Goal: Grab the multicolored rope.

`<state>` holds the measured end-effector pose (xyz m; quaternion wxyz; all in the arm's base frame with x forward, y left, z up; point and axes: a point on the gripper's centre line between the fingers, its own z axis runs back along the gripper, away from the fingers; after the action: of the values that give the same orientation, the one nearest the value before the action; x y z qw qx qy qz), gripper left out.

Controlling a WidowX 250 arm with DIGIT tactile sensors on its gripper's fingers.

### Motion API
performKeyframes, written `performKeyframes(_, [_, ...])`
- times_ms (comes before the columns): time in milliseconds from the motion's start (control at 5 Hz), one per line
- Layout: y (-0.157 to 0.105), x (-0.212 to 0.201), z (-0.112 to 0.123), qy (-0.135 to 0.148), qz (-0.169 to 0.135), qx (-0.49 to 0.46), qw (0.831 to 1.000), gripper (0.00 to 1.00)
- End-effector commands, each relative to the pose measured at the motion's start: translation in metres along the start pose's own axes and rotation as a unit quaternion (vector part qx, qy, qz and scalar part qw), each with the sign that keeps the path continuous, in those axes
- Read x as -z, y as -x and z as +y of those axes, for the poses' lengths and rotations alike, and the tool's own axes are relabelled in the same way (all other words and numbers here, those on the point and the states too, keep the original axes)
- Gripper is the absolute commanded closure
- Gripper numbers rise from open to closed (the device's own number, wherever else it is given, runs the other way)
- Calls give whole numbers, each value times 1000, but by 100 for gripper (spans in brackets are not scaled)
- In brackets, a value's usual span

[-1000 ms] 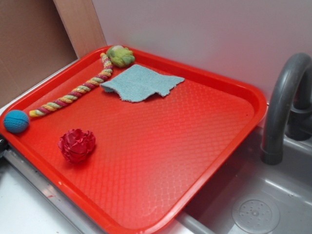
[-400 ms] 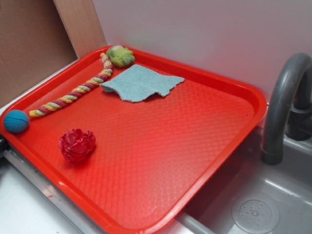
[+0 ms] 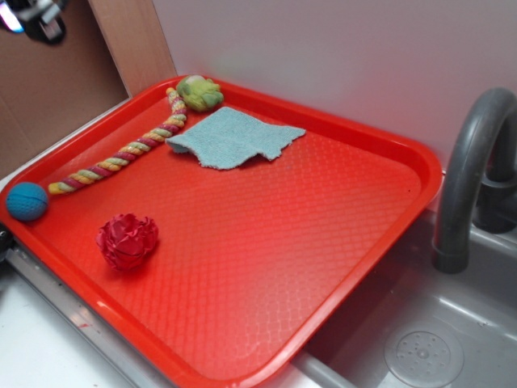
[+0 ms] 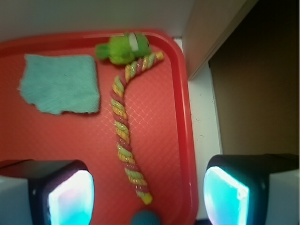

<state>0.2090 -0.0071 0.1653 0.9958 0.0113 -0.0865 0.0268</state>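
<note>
Yellow, pink-red and green twisted cotton rope [image 4: 123,138] lay along red plastic tray's [image 3: 355,267] left edge, separate green plush toy [image 4: 123,48] at far corner. Long axis ran away from gripper [image 4: 147,197], rope between and ahead of wide-spread fingers [image 4: 70,197]; nothing held. Teal knitted cloth [image 4: 61,83] beside rope, apart.

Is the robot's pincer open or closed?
Open. The pincer shows two pads wide apart with nothing between them, above the multicolored rope.
</note>
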Motion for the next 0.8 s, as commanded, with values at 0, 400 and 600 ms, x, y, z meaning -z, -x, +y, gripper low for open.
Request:
performKeyframes(0, [-4,63,-22,-12,26,11,1000,0])
performKeyframes(400, [-15,117,-32,-54,72,5,996,0])
performKeyframes(600, [-11,135,-33,-59,90,18,994,0])
